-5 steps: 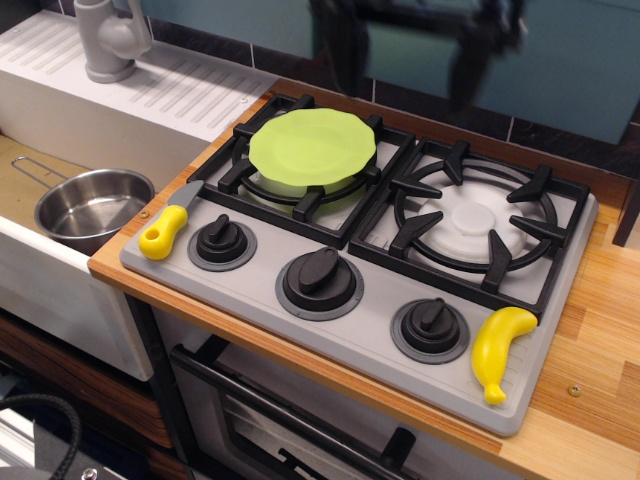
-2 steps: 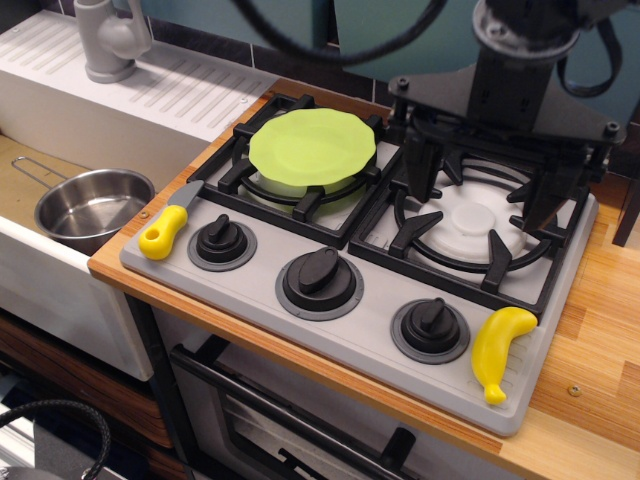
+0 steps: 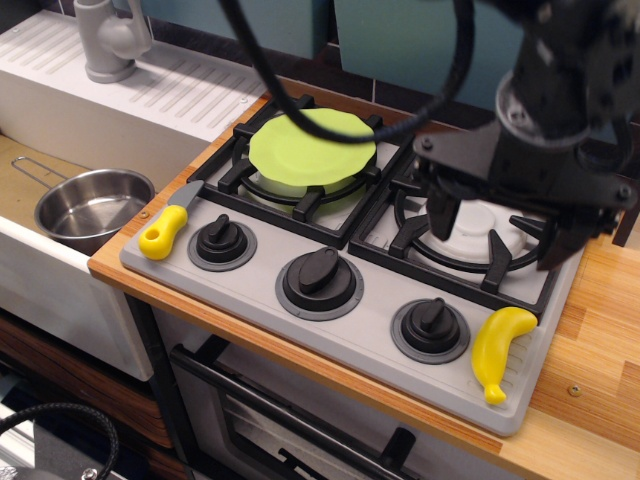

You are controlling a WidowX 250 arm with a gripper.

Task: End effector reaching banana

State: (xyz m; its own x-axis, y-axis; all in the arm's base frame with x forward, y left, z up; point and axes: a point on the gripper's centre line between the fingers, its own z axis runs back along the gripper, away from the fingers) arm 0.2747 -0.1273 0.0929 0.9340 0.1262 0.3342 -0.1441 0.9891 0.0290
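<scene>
The small yellow toy banana (image 3: pixel 497 345) lies on the grey stove top at its front right corner, right of the right knob (image 3: pixel 431 327). My black gripper (image 3: pixel 498 232) hangs over the right burner (image 3: pixel 470 225), behind and above the banana and apart from it. Its two dark prongs stand wide apart, one on the left (image 3: pixel 440 215) and one on the right (image 3: pixel 556 244), with nothing between them. The wrist housing (image 3: pixel 560 90) and a black cable (image 3: pixel 350 95) rise above it.
A green plate (image 3: pixel 312 148) sits on the left burner. A yellow-handled toy knife (image 3: pixel 166 230) lies at the stove's front left. A steel pot (image 3: pixel 92 205) sits in the sink at left, with a grey faucet (image 3: pixel 110 40) behind. Wooden counter (image 3: pixel 590 380) borders the stove's right.
The gripper has come down from the top of the view over the right burner, then shifted lower and to the right, closer to the banana. The banana has not moved.
</scene>
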